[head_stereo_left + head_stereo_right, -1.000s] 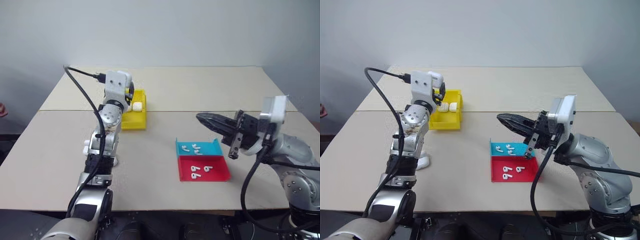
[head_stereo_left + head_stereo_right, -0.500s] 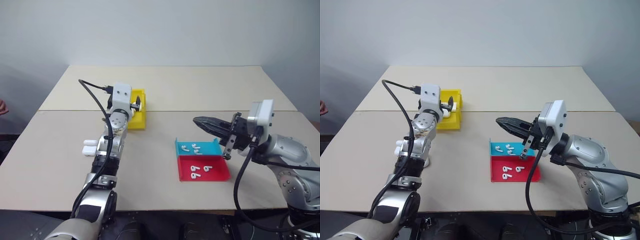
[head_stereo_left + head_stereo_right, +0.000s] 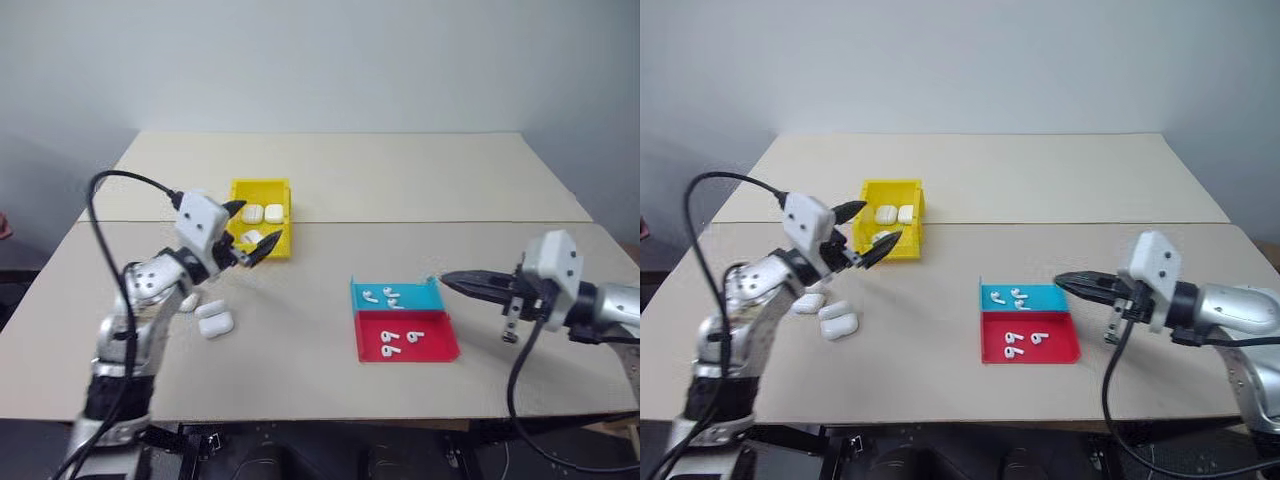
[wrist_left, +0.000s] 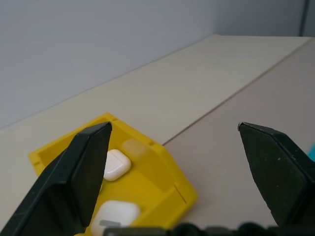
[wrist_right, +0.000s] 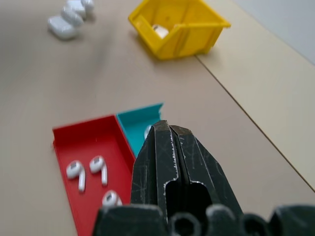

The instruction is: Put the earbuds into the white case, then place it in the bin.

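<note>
Withdrawn from the bin (image 3: 262, 222), left gripper (image 3: 252, 232) gapes empty (3 cases inside); right gripper (image 3: 1068, 283) closed.

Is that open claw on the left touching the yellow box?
Apart. In the left wrist view the left gripper has its fingers spread wide and empty, and the bin sits on the table beyond them with nothing of the fingers on its walls.

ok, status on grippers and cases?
Left gripper open, empty, beside bin. Right gripper shut, empty. Three cases in bin, more cases loose on table. Nothing blocking.
</note>
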{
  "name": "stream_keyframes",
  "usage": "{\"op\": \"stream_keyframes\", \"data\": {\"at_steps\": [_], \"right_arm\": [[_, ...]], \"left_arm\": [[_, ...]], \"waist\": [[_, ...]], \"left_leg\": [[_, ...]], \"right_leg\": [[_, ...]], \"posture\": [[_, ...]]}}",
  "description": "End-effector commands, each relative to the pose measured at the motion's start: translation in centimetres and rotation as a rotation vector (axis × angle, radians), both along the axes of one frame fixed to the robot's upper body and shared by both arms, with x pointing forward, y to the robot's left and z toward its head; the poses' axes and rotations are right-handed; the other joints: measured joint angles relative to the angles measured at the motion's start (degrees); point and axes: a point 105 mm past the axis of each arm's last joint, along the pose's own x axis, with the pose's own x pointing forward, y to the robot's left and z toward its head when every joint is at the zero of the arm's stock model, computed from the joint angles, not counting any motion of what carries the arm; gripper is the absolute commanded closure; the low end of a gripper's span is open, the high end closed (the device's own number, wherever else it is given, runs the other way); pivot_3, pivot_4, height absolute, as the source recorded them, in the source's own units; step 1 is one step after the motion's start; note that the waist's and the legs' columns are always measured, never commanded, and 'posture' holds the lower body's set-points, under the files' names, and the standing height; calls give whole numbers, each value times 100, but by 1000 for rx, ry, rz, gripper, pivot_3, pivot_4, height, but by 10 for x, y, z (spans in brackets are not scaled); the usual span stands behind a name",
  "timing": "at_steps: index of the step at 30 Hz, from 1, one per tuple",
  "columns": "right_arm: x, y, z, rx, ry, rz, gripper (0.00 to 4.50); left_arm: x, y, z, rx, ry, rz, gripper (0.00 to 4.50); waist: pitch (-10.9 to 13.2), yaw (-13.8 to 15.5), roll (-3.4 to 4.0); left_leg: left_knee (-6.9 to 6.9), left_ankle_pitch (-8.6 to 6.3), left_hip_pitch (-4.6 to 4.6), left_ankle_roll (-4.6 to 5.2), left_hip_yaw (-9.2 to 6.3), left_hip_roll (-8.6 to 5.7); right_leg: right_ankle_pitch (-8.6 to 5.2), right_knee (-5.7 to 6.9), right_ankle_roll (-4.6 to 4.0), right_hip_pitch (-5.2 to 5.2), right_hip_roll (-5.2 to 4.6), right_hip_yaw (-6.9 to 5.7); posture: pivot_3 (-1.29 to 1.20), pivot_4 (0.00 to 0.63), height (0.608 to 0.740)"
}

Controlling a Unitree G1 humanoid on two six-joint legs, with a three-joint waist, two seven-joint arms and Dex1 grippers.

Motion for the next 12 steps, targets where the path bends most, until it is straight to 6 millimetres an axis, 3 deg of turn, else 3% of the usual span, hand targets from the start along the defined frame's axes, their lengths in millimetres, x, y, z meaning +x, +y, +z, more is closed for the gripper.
{"op": "stream_keyframes", "data": {"at_steps": [1,6,12], "right_arm": [[-6,-23,10,-84,-49,-9,4500],[-12,-42,12,-86,-53,8,4500],[-9,-39,8,-98,-34,42,4500]], "left_arm": [[-26,13,11,70,-10,-115,26],[-66,24,15,179,52,-289,26],[-70,21,11,192,49,-269,26]], "waist": [[0,0,0],[0,-5,0],[-1,6,2]], "left_leg": [[-3,0,3,0,-1,0],[-6,-1,-2,0,4,1],[-6,0,14,-1,3,4]], "right_leg": [[-1,0,-1,1,0,0],[-4,-3,-4,-6,0,4],[-5,1,-5,5,1,5]], "posture": [[0,150,740],[0,150,740],[0,150,740]]}}
